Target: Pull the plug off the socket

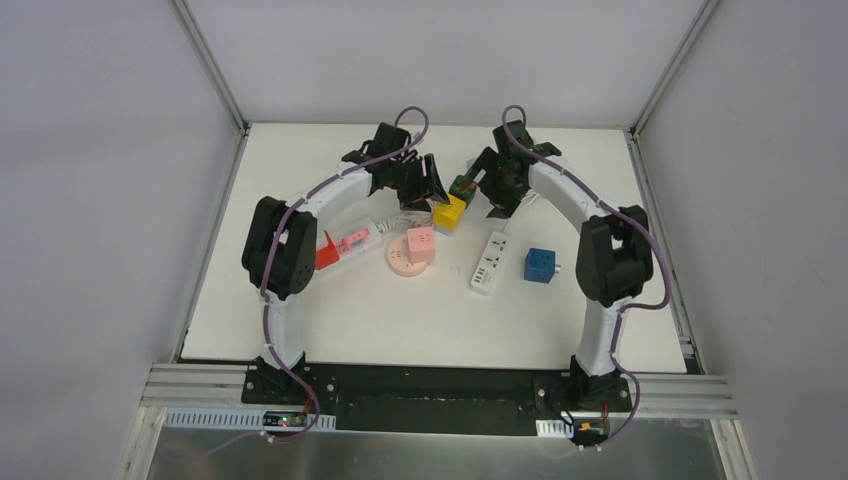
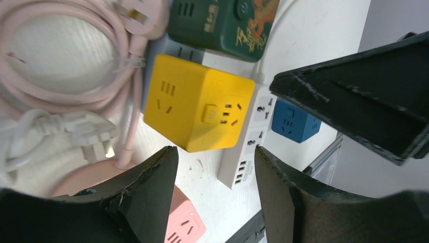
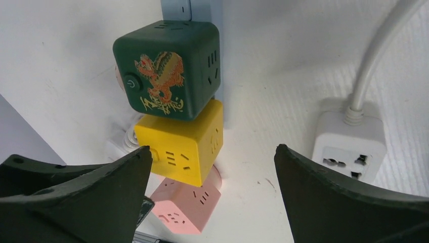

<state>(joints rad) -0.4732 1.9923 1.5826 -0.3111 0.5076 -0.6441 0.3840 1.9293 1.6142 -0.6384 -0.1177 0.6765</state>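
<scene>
A yellow cube plug [image 1: 449,212] [image 2: 200,104] [image 3: 182,147] and a dark green cube with a dragon print [image 1: 463,187] [image 3: 167,68] sit side by side on a grey socket strip [image 3: 222,61] [image 2: 169,48]. The prongs are hidden. My left gripper [image 1: 430,185] [image 2: 215,152] hangs open just left of the yellow cube, nothing between its fingers. My right gripper [image 1: 487,190] [image 3: 212,149] is open wide just right of the green cube, holding nothing. One right finger [image 2: 354,96] shows in the left wrist view.
A pink cube [image 1: 420,243] sits on a pink round base [image 1: 398,264]. A white power strip [image 1: 489,262], a blue cube [image 1: 540,265] and a red-ended strip [image 1: 345,243] lie nearer the arms. Pink and white cables [image 2: 76,91] are coiled to the left.
</scene>
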